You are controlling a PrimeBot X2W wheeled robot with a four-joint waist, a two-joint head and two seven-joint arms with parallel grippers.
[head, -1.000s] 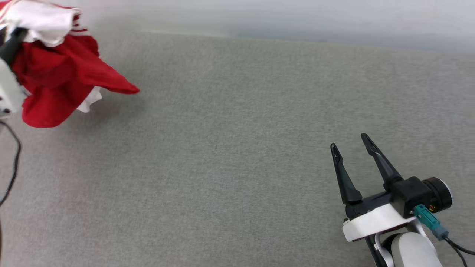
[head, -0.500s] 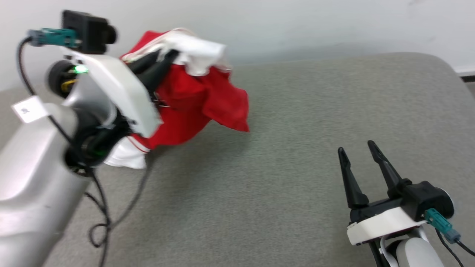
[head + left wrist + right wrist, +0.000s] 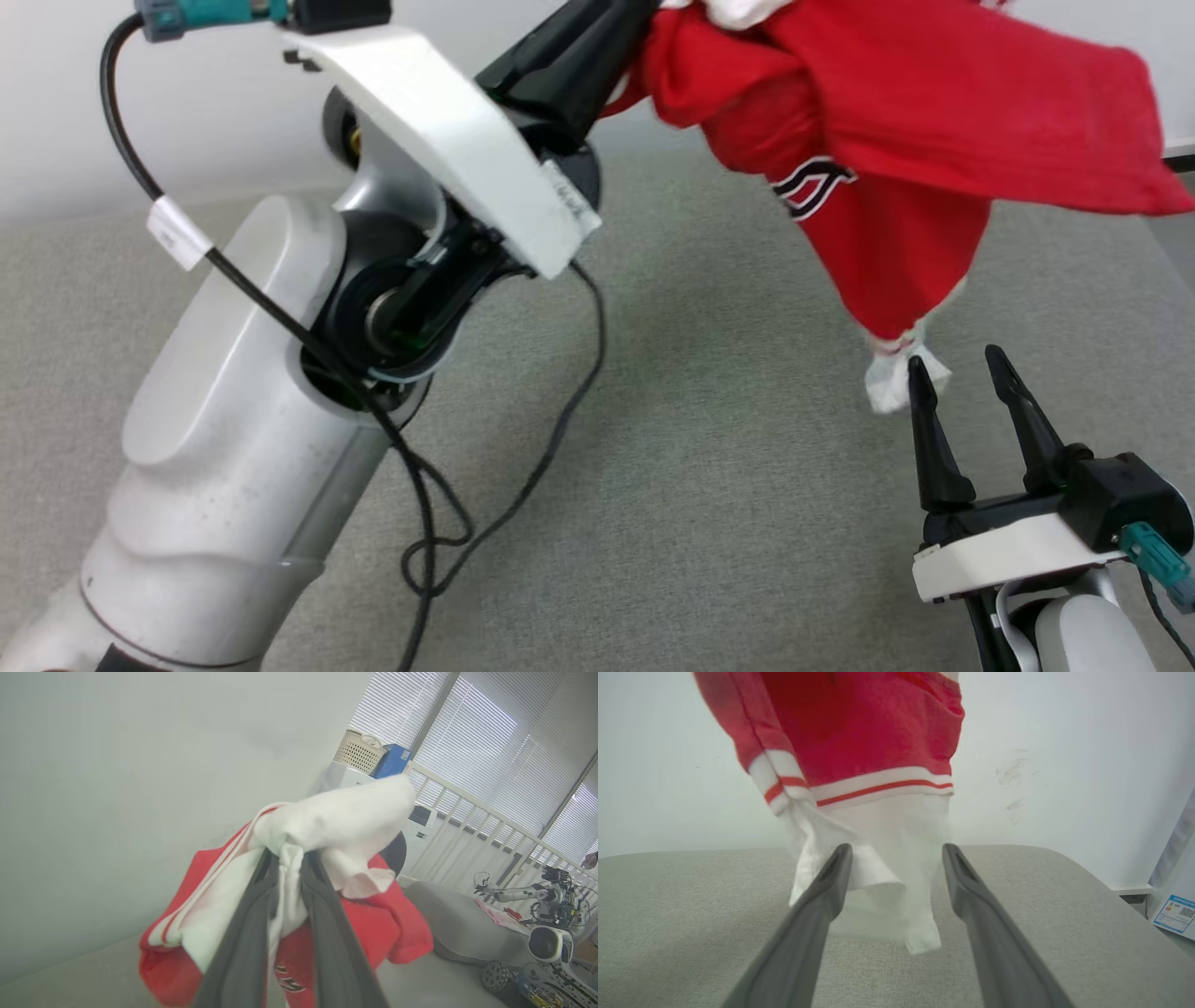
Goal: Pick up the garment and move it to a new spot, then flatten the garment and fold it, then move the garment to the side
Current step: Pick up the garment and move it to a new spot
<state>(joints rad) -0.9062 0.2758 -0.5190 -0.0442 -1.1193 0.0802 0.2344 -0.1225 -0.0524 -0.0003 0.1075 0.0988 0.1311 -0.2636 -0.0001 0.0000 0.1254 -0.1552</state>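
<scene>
The garment (image 3: 896,121), a red jersey with white sleeves and black-white lettering, hangs bunched in the air at the top right of the head view. My left gripper (image 3: 624,17) is raised high and shut on it. In the left wrist view the left gripper (image 3: 287,856) pinches a white sleeve fold, with the garment (image 3: 402,933) drooping red below. My right gripper (image 3: 957,359) stands open at the lower right, and a dangling white sleeve tip hangs just beside its left finger. In the right wrist view the garment (image 3: 859,728) hangs just beyond my open right gripper (image 3: 896,849), apart from its fingers.
A grey padded surface (image 3: 709,523) lies under everything, with a white wall behind it. My left arm's black cable (image 3: 439,541) loops down onto the surface. Its rounded right edge (image 3: 1101,877) drops off. Another robot (image 3: 546,933) and a white appliance (image 3: 345,774) stand farther off.
The head camera has shifted. My left arm has swung the garment up and to the right, from far left to above my right gripper. The right gripper stays open.
</scene>
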